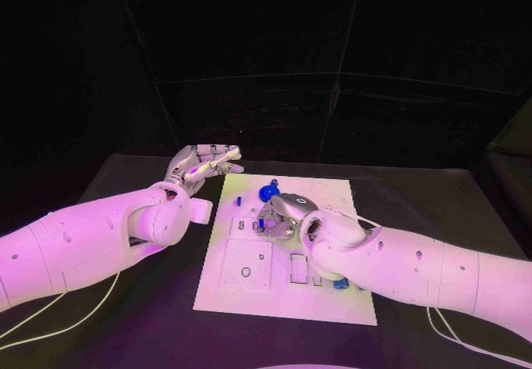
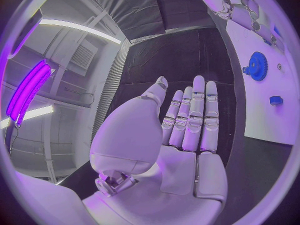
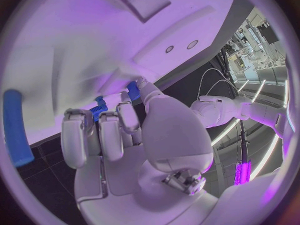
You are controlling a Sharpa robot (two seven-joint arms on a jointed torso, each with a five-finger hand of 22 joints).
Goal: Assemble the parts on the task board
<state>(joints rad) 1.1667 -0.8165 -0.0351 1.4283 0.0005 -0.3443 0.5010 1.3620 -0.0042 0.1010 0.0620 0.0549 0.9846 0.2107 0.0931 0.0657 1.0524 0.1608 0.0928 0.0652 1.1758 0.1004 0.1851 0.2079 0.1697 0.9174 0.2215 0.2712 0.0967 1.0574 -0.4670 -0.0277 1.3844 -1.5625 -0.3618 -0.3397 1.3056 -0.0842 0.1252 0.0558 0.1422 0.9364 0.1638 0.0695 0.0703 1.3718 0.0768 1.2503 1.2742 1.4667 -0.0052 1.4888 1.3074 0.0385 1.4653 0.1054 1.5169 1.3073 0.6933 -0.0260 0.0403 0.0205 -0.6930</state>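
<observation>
Head view: the flat white rectangular task board (image 1: 250, 286) lies at the middle of the black table (image 1: 443, 192), with bare black surface open all round it. The right silver hand (image 1: 290, 217) sits over the board's centre, fingers curled down, and hides whatever lies beneath it; small blue pieces peep out at its 9 o'clock side, too small to make out. A round blue gear-shaped part (image 1: 270, 192) stands on the board at the hand's 11 o'clock. 2 small blue parts (image 1: 340, 284) lie near the board's 3 o'clock edge, partly covered by the right arm. The left silver hand (image 1: 203, 164) hangs beyond the board's 11 o'clock corner, off the plate, fingers spread and holding nothing.

Left wrist view: the left hand (image 2: 187, 130) is flat and released, fingers straight and side by side. The board's edge (image 2: 265, 127) is cut off at the rim, carrying the gear (image 2: 257, 66).

Right wrist view: the right hand (image 3: 119, 130) bends its fingers against the board (image 3: 94, 50); blue bits (image 3: 99, 108) show at the fingertips, but I cannot tell whether they are grasped. A long blue bar (image 3: 15, 127) lies at the circle's rim.
</observation>
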